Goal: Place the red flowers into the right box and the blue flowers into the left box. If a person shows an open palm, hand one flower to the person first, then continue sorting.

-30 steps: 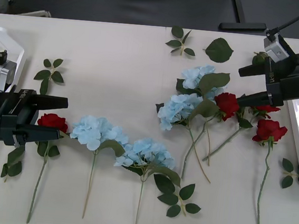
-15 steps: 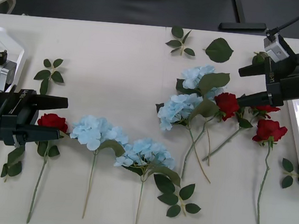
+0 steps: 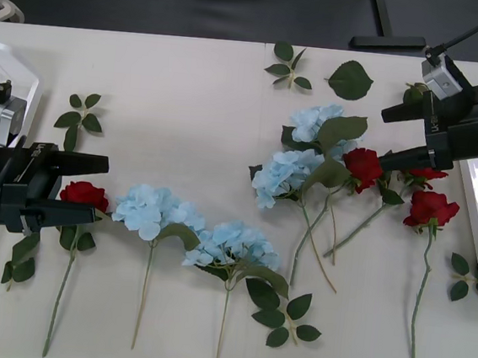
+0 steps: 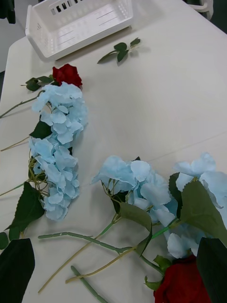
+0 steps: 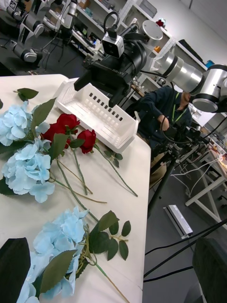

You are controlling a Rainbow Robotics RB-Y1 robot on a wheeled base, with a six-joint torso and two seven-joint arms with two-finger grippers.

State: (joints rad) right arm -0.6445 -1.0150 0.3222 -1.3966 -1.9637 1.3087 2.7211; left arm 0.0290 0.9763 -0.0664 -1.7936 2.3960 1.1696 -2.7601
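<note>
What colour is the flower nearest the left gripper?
Deep red, a rose; the front view shows it best.

Bright, even overhead light washes the pale table (image 3: 185, 123) with only soft, short shadows beside stems and leaves, the front view stays sharp, and in both wrist views the nearest fingers (image 5: 14, 270) blur darkly while the lab background softens.

Four red roses (image 3: 84, 195), four blue hydrangeas (image 3: 147, 208)

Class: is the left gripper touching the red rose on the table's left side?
No. In the front view the left gripper has its lower jaw overlapping the red rose, but it is well above it.
</note>
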